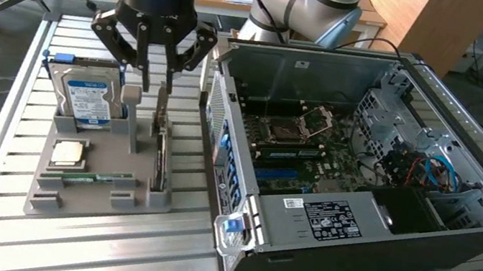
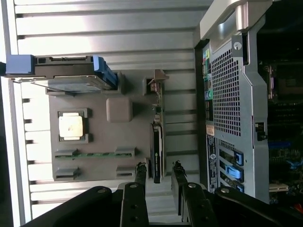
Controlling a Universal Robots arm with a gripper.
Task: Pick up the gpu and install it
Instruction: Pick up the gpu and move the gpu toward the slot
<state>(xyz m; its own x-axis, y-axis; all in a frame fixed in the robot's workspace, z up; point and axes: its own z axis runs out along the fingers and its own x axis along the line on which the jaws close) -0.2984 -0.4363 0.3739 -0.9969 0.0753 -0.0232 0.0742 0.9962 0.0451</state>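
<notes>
The gpu (image 1: 161, 152) stands on its long edge in a slot along the grey holder tray (image 1: 115, 196), on the side nearest the computer case. In the wrist view the gpu (image 2: 157, 142) shows edge-on as a thin dark strip with a pale bracket end. My gripper (image 1: 157, 86) hangs above the card's near half. The gripper (image 2: 158, 170) is open, its fingers still above the card's top edge, not yet down around it.
The tray (image 2: 94, 101) also holds a hard drive (image 1: 88, 93) standing upright, a CPU (image 1: 69, 150) and a memory stick (image 1: 94, 176). The open computer case (image 1: 364, 162) lies close on the exterior view's right, motherboard exposed. All rest on a slatted metal table (image 1: 87, 249).
</notes>
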